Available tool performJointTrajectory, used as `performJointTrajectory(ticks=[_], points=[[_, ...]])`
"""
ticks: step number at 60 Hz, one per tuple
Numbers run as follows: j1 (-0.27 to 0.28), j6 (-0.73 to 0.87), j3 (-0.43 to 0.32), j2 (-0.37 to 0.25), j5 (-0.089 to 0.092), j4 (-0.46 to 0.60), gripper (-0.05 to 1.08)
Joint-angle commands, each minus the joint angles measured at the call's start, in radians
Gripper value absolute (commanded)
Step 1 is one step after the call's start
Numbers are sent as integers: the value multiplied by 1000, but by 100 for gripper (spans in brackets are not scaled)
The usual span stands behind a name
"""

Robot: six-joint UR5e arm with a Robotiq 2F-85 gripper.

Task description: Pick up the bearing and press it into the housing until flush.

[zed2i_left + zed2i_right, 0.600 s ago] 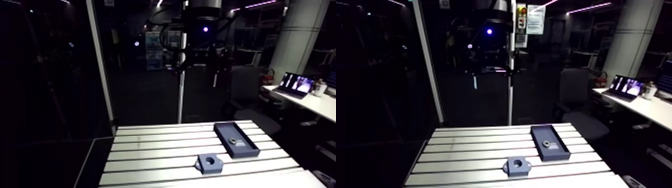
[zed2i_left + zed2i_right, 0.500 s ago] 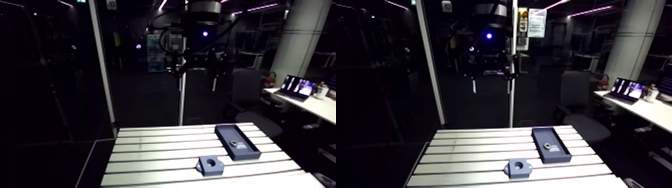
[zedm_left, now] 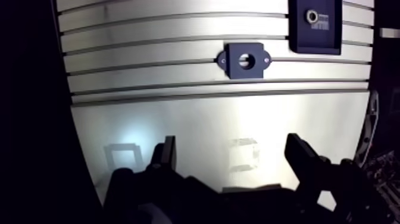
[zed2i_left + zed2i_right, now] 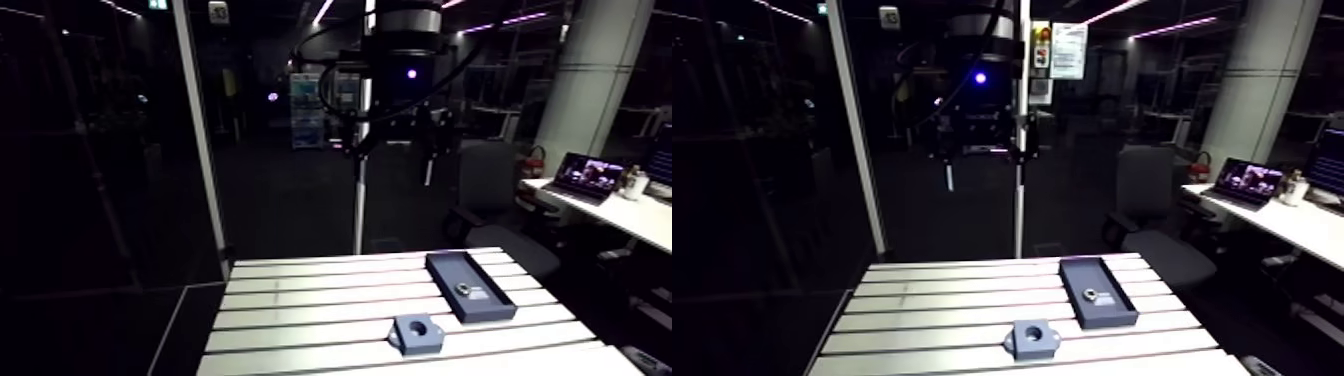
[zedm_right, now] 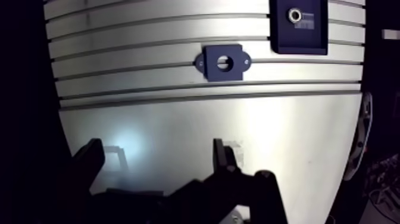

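Note:
A dark square housing [image 3: 244, 59] with a round bore lies flat on the slotted aluminium table [image 3: 178, 119]. The bearing [image 3: 312, 16], a small metal ring, rests inside a dark rectangular tray [image 3: 315, 44] beyond and beside the housing. In the arm view the housing [image 4: 417, 332] sits near the table's front, and the bearing [image 4: 463, 289] lies in the tray [image 4: 445, 268] behind it to the right. My gripper [image 3: 232, 154] hangs high above the table's near plain part, well short of both. It is open and holds nothing.
The table's near half is a smooth plate with light patches. A white upright post [image 4: 200, 130] stands at the table's back left, and another thin post [image 4: 360, 200] rises behind the table's middle. The table's edges drop off into darkness.
The whole arm view has shifted a little, so the camera moved with the arm. The housing, tray and bearing have stayed in place on the table.

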Motion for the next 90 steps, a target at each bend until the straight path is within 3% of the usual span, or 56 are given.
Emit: performJointTrajectory(ticks=[1, 12, 17, 45, 74, 90], points=[[-115, -130, -2, 18, -5, -72, 1], [-255, -317, -1, 64, 0, -118, 1], [-286, -366, -2, 93, 2, -136, 1], [-300, -456, -16, 279, -5, -262, 1], [-323, -456, -55, 412, -8, -323, 1], [-337, -456, -65, 494, -60, -386, 1]])
